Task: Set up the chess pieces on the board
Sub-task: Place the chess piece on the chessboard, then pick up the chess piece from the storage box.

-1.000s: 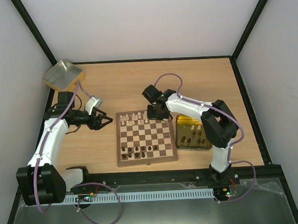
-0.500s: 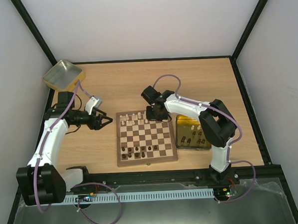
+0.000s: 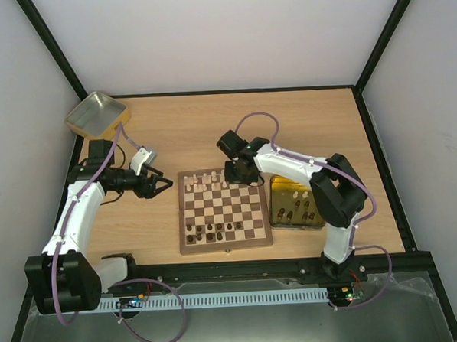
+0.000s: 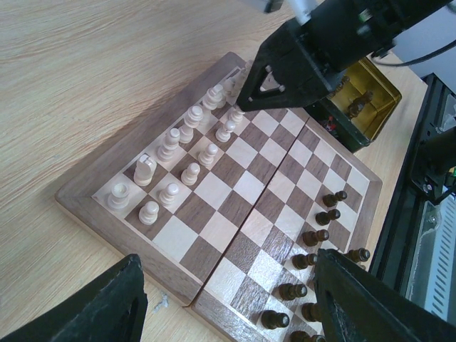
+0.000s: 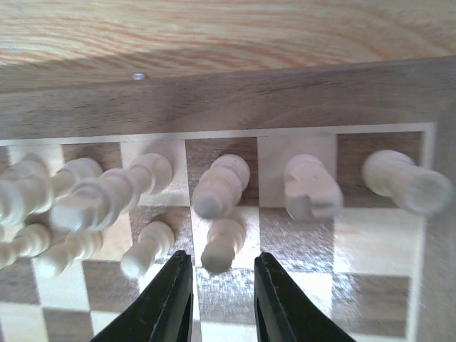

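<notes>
While turned chess pieces (image 4: 191,173), cream and dark brown, line opposite edges of the checked wooden board (image 3: 223,206) on the tabletop (image 3: 302,121), the right claw (image 5: 222,274) hangs slightly parted over cream pawns (image 5: 221,246); the left claw (image 3: 162,184) gapes wide; a gold metal tin (image 3: 297,226) sits alongside.

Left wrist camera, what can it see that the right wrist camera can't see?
Only the left wrist view shows most of the board. It has the dark pieces on the side opposite the cream ones, the gold tin beside it, and the right gripper seen from outside, low over the cream rows. Only the right wrist view shows a small metal dot on the board's border. It also shows that gripper's jaws standing apart, with a cream pawn just ahead of the gap. Both show the cream pieces, the board and the wooden table.
</notes>
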Robot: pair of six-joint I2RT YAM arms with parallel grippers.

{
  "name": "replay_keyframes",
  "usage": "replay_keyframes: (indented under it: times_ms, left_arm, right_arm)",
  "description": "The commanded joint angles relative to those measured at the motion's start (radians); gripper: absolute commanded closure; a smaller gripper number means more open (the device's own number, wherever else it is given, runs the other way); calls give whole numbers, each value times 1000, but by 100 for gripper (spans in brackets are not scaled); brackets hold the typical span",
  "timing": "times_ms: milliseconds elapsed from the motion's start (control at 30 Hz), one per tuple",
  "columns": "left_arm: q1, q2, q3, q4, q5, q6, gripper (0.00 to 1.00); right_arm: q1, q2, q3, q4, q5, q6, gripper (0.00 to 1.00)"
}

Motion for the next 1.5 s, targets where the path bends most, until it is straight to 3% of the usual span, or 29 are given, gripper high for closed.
replay_keyframes:
  times_ms: [0, 200, 533, 1267, 1467]
  left_arm:
    - [-5, -22, -12, 12, 6, -9, 35]
    - [-5, -21, -12, 12, 6, -9, 35]
    - [-11, -12, -9, 10, 7, -7, 35]
    - [-14, -15, -9, 10, 5, -7, 35]
    - [-17, -8, -9, 11, 6, -8, 35]
  right_arm:
    - [4, -138, -9, -76, 62, 8, 77]
    - [-38, -333, -96, -185, 146, 24, 77]
    - [-257, -545, -474, -141, 120, 38, 76]
    - [-384, -433, -550, 10, 106, -19, 77]
    - [-393, -426, -549, 14, 125, -38, 87]
